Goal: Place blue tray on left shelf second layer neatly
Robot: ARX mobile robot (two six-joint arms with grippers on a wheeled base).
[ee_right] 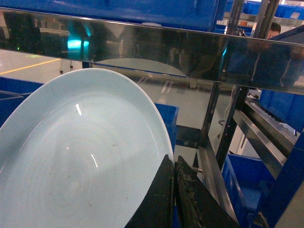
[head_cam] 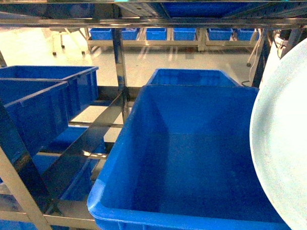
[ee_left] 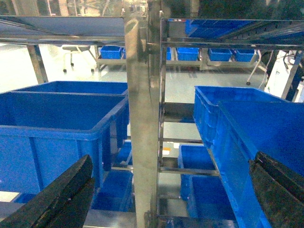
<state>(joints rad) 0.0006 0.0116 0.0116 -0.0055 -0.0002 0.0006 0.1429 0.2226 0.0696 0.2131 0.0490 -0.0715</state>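
Two steel rack bays are filling the head view, the left shelf second layer (head_cam: 89, 140) lying at nine o'clock with deep blue crates (head_cam: 195, 159) sitting beside and ahead. Standing steeply on edge at three o'clock, the blue tray (head_cam: 288, 150) is being pinched at its rim by the right gripper (ee_right: 173, 190), jaws pressed together. Reaching the shelf is calling for a leftward carry. Idling, the left gripper (ee_left: 171, 190) is spreading wide, nearer that bay.
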